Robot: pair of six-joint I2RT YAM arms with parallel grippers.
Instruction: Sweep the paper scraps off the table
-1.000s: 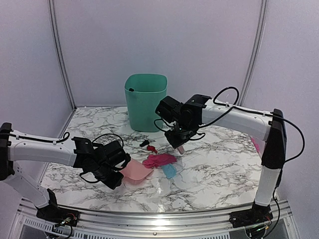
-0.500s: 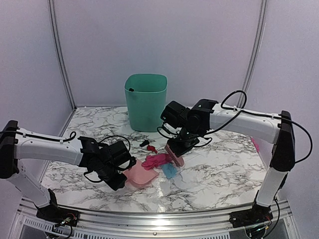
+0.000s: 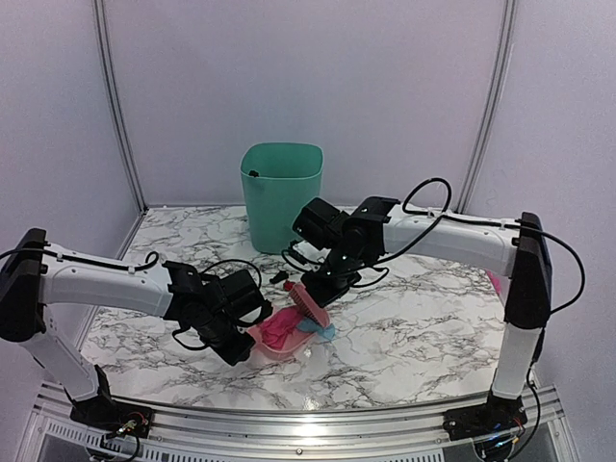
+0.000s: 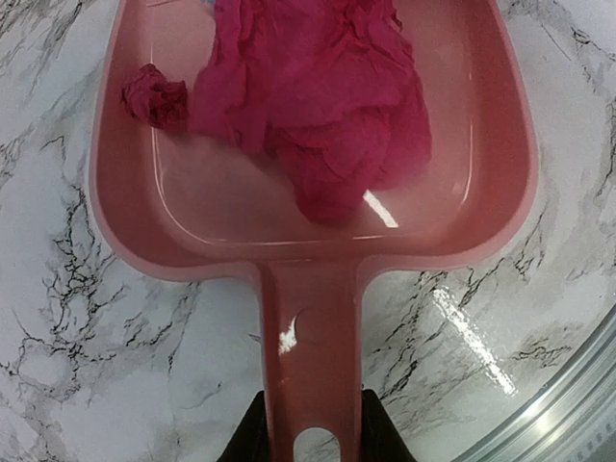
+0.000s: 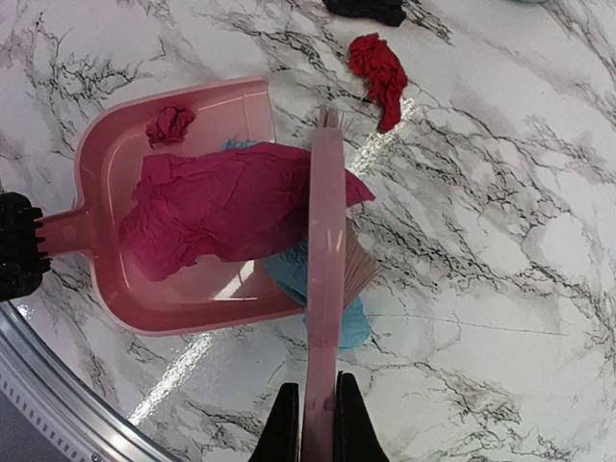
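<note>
My left gripper (image 4: 313,445) (image 3: 237,334) is shut on the handle of a pink dustpan (image 4: 221,207) (image 3: 269,348) lying flat on the table (image 3: 414,327). A large magenta paper scrap (image 4: 318,106) (image 5: 221,207) and a small magenta ball (image 4: 154,96) (image 5: 169,123) lie in the pan. Shut on a pink brush (image 5: 325,241) (image 3: 310,303), my right gripper (image 5: 316,423) (image 3: 335,272) keeps the bristles at the pan's mouth. Under the bristles a light blue scrap (image 5: 351,322) (image 3: 320,331) sits half on the lip. Beyond the pan, a red scrap (image 5: 380,77) (image 3: 289,286) and a black scrap (image 5: 371,10) (image 3: 278,277) rest on the table.
A green bin (image 3: 280,197) stands at the back of the table, behind the scraps. A pink object (image 3: 496,279) lies at the table's right edge, partly behind my right arm. The metal-railed front edge (image 3: 289,419) runs just below the dustpan.
My right arm swept the brush leftward and down, pushing the magenta scrap into the dustpan. My left arm slid the pan a little to the right to meet it.
</note>
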